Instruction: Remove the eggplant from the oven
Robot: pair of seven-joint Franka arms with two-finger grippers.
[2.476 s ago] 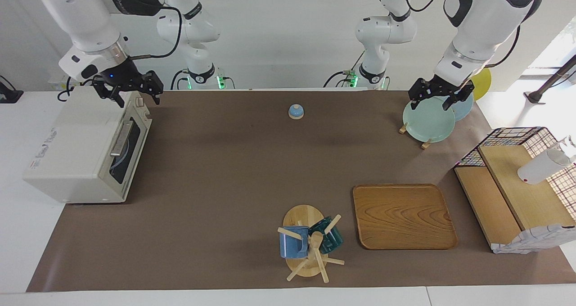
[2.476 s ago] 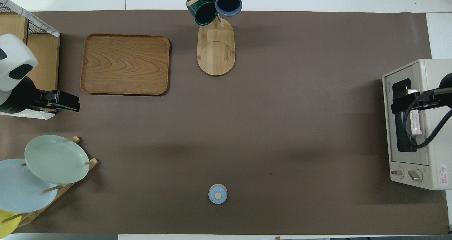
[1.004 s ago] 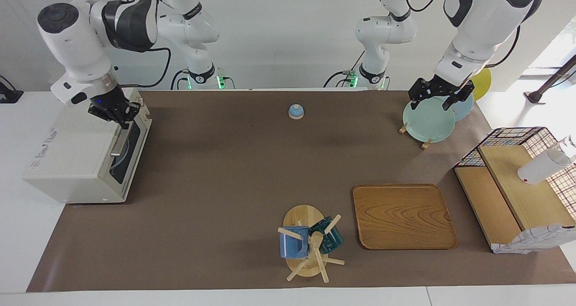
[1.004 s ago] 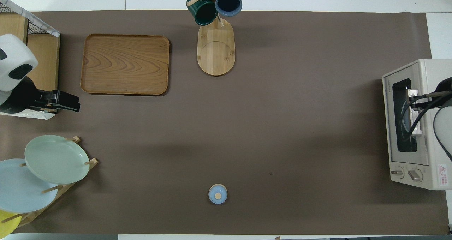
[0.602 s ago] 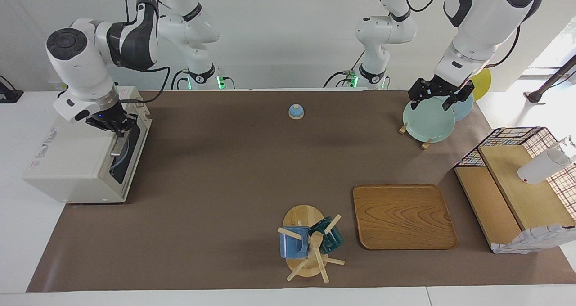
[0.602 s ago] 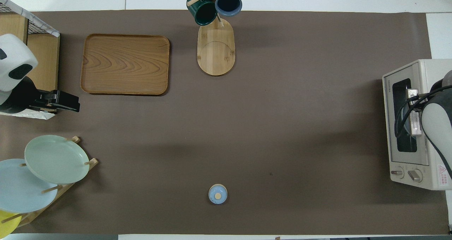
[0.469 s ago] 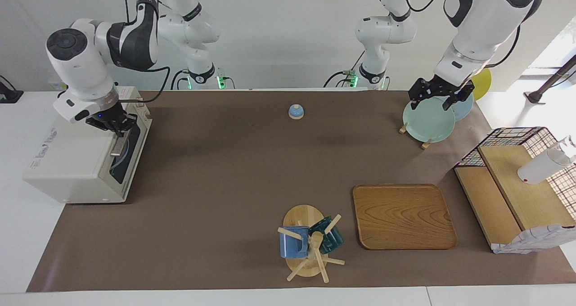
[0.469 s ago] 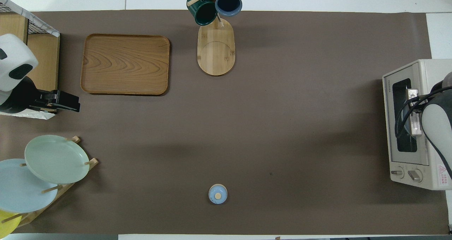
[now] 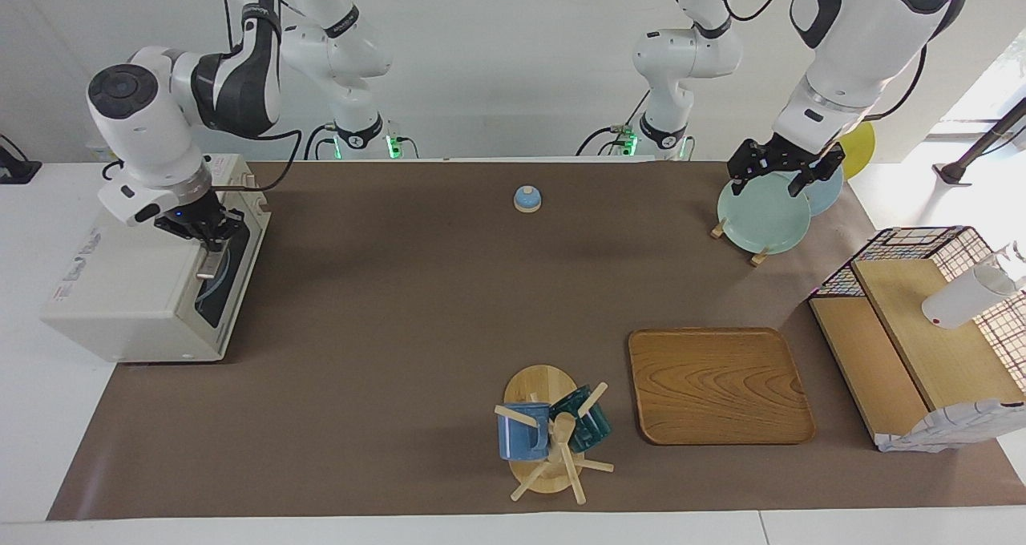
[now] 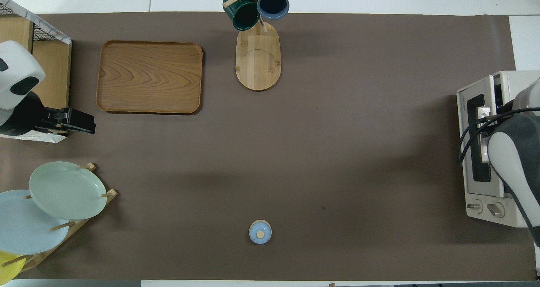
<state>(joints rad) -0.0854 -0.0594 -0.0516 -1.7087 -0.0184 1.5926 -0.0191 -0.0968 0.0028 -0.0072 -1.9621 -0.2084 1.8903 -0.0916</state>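
- The oven (image 9: 128, 288) sits at the right arm's end of the table (image 9: 401, 304). Its glass door faces the middle of the table.
- I cannot make out the eggplant anywhere. The door's dark window (image 9: 215, 290) shows only a pale blue curved edge inside, so whatever lies in the oven is hidden from me.
- The right tool (image 9: 207, 232) is down at the door's top edge, at about the middle of the metal handle (image 9: 210, 263). I cannot tell whether it is clenched on the bar or merely beside it.
- In the overhead view the right arm's white and grey forearm covers much of the oven front and hides the tool's tip. A dark slit shows along the door's top edge (image 10: 499, 93), and the door looks slightly ajar there.
- The left arm waits. The left tool (image 9: 784, 172) hangs released, prongs spread, over the pale green plate (image 9: 761, 218) in the wooden rack at the left arm's end of the table.
- The overhead view cuts off the oven's outer side.
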